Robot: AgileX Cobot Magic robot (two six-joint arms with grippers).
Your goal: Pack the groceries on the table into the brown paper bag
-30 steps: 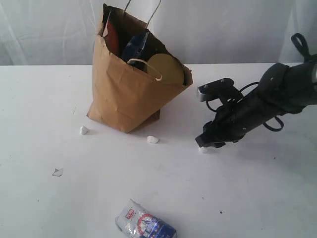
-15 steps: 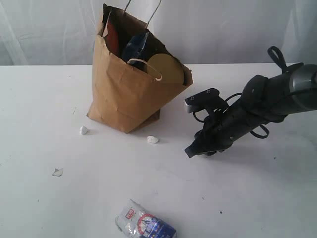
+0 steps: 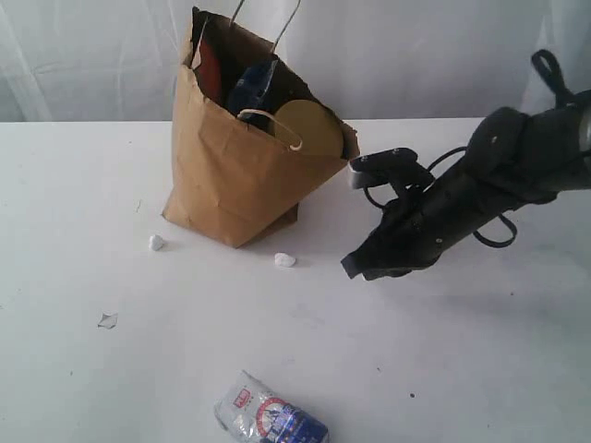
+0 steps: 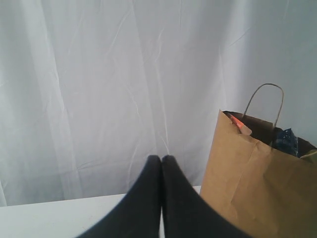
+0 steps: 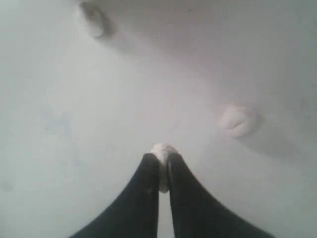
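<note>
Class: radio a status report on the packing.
Left jaws shut, empty. Right jaws shut on small white crumb. Small white-blue packet outside crumpled brown paper bag.

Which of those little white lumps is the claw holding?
The pinched lump, caught between the tips of the right claw. The left lump and middle lump lie loose on the table by the paper bag.

Nothing readable tbh. The small white-blue packet (image 3: 271, 420) has a red patch and maybe a round logo, way too blurry.
</note>
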